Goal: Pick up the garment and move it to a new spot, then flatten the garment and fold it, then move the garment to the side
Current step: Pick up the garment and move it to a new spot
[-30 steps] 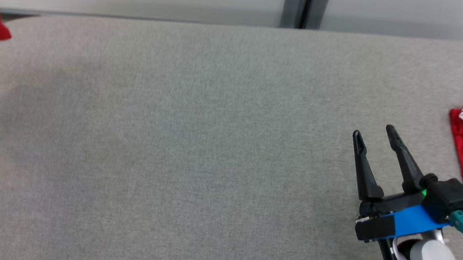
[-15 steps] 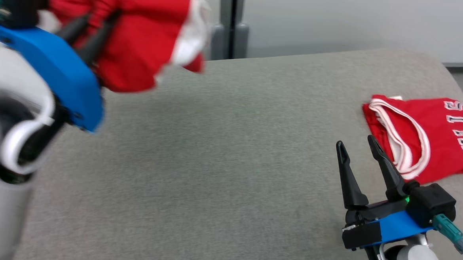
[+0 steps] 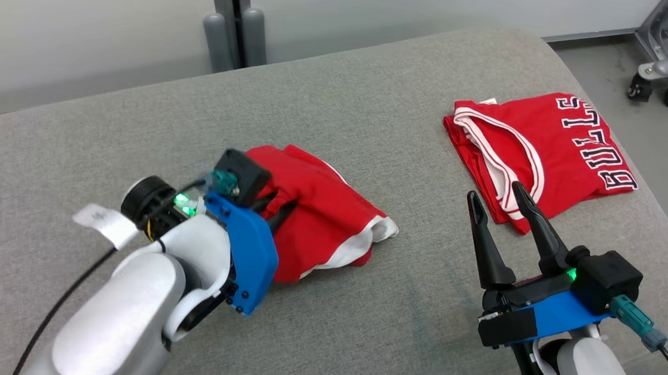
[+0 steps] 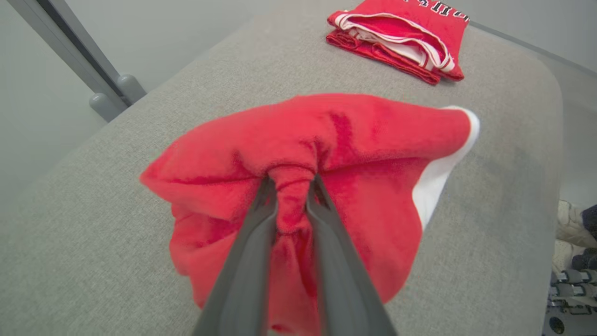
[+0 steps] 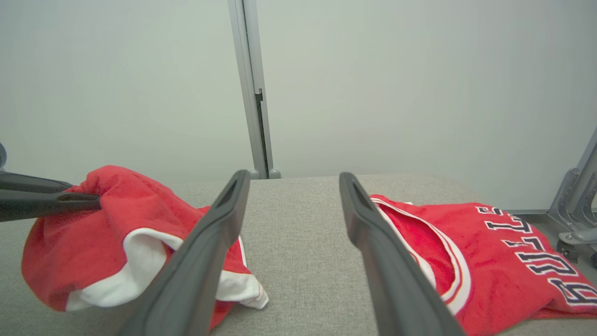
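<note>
On my feed the garment (image 3: 321, 210) reads as soft, fuzzy matt red cloth with white trim; the folded jersey (image 3: 542, 147) at the far right is a flatter, smoother knit. The table (image 3: 361, 326) wears coarse grey woven fabric. The right gripper (image 3: 495, 190) has matt dark plastic fingers (image 3: 488, 247)

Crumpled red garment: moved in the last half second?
Yes. The crumpled garment, gripped by the left gripper, came down onto the table, nearer the folded jersey.

Garment (image 3: 321, 210) — red, white-edged
</note>
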Tool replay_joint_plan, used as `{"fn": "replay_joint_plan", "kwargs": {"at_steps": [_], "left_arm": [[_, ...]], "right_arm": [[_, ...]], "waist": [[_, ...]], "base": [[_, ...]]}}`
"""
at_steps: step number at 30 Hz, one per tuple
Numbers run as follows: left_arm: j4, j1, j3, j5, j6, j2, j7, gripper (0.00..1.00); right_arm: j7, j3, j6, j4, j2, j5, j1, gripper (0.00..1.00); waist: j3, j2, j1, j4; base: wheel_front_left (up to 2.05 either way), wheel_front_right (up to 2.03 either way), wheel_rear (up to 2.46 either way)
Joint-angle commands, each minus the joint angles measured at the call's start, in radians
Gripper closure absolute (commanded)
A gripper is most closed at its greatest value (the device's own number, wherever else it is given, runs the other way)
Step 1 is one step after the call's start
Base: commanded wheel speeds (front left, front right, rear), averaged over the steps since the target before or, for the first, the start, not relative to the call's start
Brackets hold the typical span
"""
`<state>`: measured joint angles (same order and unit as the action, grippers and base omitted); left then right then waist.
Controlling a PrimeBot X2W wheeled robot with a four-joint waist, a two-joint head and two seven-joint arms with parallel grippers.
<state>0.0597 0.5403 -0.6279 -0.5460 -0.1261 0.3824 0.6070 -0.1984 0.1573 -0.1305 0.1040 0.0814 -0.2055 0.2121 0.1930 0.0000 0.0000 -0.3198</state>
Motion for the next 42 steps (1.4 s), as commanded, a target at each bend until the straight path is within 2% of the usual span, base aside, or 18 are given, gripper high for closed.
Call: {"fn": "replay_joint_plan", "kwargs": {"at_steps": [1, 3, 4, 5, 9, 14, 21, 26, 35, 42], "left_arm": [[0.040, -0.006, -0.018, 0.032, -0.006, 0.010, -0.044, 1.00], [0.114, -0.021, -0.053, 0.060, -0.004, 0.003, -0.101, 0.69], [0.147, -0.028, -0.058, 0.064, -0.004, -0.008, -0.129, 0.40], [0.177, -0.030, -0.062, 0.061, -0.004, -0.023, -0.163, 0.00], [0.257, -0.052, -0.021, 0.019, 0.008, -0.088, -0.327, 0.00], [0.279, -0.095, 0.071, -0.029, 0.052, -0.157, -0.555, 0.00], [0.276, -0.184, 0.180, -0.068, 0.102, -0.178, -0.795, 0.00], [0.261, -0.265, 0.234, -0.059, 0.130, -0.151, -0.857, 0.00], [0.199, -0.411, 0.325, 0.044, 0.189, -0.116, -0.872, 0.00], [0.187, -0.498, 0.381, 0.073, 0.200, -0.103, -0.873, 0.00]], "right_arm": [[-0.008, 0.001, 0.000, 0.003, -0.004, -0.006, 0.017, 0.00], [-0.014, -0.001, 0.000, 0.009, -0.006, -0.007, 0.019, 0.00], [-0.015, -0.004, 0.000, 0.011, -0.006, -0.006, 0.021, 0.00], [-0.017, -0.007, 0.000, 0.014, -0.006, -0.006, 0.022, 0.00], [-0.018, -0.037, 0.000, 0.014, 0.000, 0.001, 0.009, 0.00], [-0.007, -0.083, 0.000, -0.001, 0.012, 0.011, -0.022, 0.00], [0.019, -0.123, 0.000, -0.030, 0.018, 0.016, -0.070, 0.00], [0.042, -0.136, 0.000, -0.048, 0.028, 0.020, -0.097, 0.00], [0.065, -0.160, 0.000, -0.052, 0.035, 0.020, -0.146, 0.00], [0.077, -0.196, 0.000, -0.030, 0.016, 0.021, -0.191, 0.00]], "waist": [[0.003, 0.0000, 0.0000, -0.005], [0.005, 0.0000, 0.0000, -0.009], [0.006, 0.0000, 0.0000, -0.008], [0.004, 0.0000, 0.0000, -0.005], [-0.010, 0.0000, 0.0000, 0.029], [-0.043, 0.0000, 0.0000, 0.098], [-0.096, 0.0000, 0.0000, 0.192], [-0.130, 0.0000, 0.0000, 0.237], [-0.170, 0.0000, 0.0000, 0.276], [-0.191, 0.0000, 0.0000, 0.280]], "base": [[0.00, 0.00, 0.00], [0.00, 0.00, 0.00], [0.00, 0.00, 0.00], [0.00, 0.00, 0.00], [0.00, 0.00, 0.00], [0.00, 0.00, 0.00], [0.00, 0.00, 0.00], [0.00, 0.00, 0.00], [0.00, 0.00, 0.00], [0.00, 0.00, 0.00]]}}
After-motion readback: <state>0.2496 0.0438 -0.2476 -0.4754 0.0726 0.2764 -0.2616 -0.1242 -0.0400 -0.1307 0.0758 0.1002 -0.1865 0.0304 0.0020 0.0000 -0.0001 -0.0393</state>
